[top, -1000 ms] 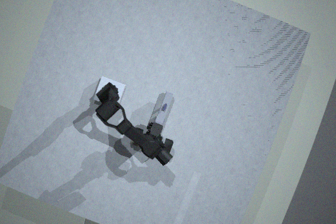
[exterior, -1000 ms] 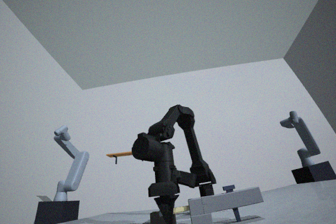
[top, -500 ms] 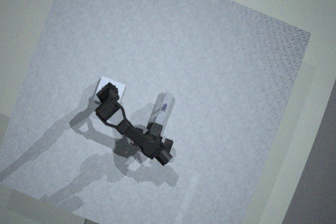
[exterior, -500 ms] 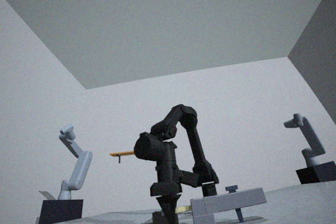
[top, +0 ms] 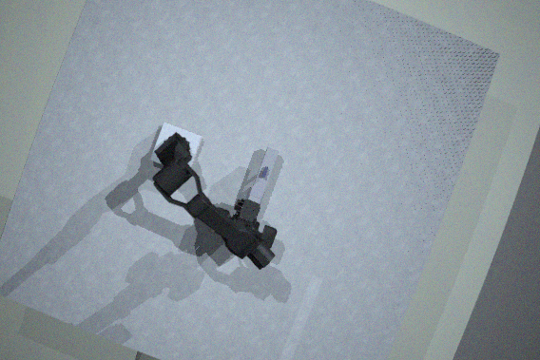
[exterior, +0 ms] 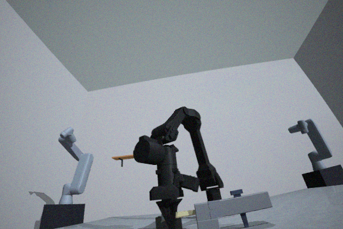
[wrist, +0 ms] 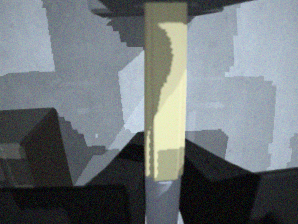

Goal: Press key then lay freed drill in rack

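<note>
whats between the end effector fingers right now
The pale yellow drill sits clamped between the end effector fingers, its far end running toward the grey block; the wrist view shows it best.

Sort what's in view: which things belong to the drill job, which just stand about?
Job: gripper shut on the yellow drill; grey block holding it; blue key on the block; orange wall bracket, possibly the rack.
Idle: pale arm at left; pale arm at right.
</note>
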